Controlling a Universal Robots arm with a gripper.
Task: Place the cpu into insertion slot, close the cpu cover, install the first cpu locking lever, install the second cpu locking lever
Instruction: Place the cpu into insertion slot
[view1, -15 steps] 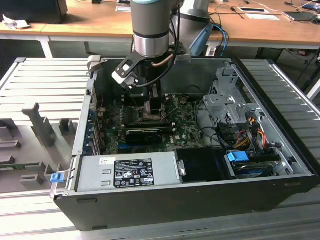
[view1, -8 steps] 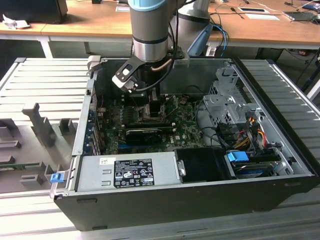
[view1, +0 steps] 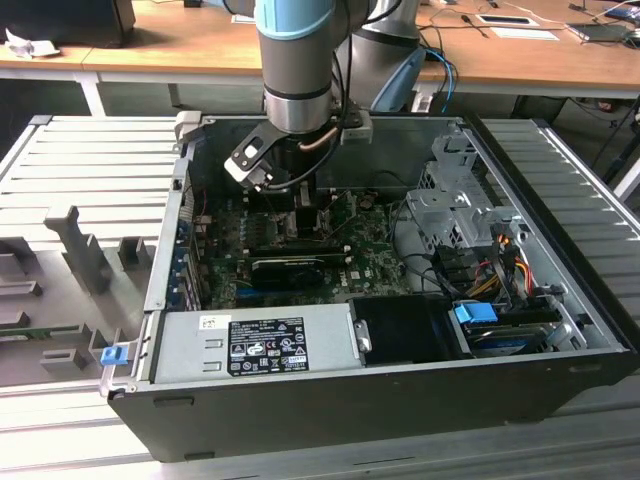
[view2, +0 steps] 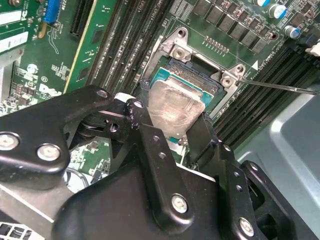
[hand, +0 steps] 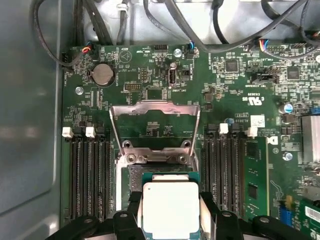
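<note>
**CPU gripped over open slot; cover raised**

Exterior view. The arm reaches down into an open case (view1: 560, 330) lying on its side. The gripper (view1: 298, 212) hangs low over the green board (view1: 375, 262), just behind a long black card (view1: 290, 264). A grey power supply (view1: 255, 345) fills the near corner of the case. The finger state cannot be read here.

Second wrist view. The gripper (view2: 172, 129) is clamped on the cpu (view2: 175, 106), with one black finger against each of two opposite edges (finger (view2: 146, 131) at one side). The cpu sits tilted, silver top showing and a green edge visible along its far side. It is directly over the slot (view2: 194, 69), covering most of the dark socket. Whether it touches the socket cannot be told. A thin lever (view2: 280, 86) runs out from a corner of the slot's metal rim, standing free. Memory slots (view2: 120, 45) run alongside.

First wrist view. The cpu (hand: 171, 207) is held between the fingers (hand: 210, 216), and the gripper (hand: 171, 222) is closed on it. The slot (hand: 150, 170) lies just beyond the cpu. The cover (hand: 152, 106) is swung up and open on its hinge, and the board shows through its window. Memory slots (hand: 87, 175) flank both sides. A coin battery (hand: 102, 74) sits further out on the board (hand: 280, 100).
</note>
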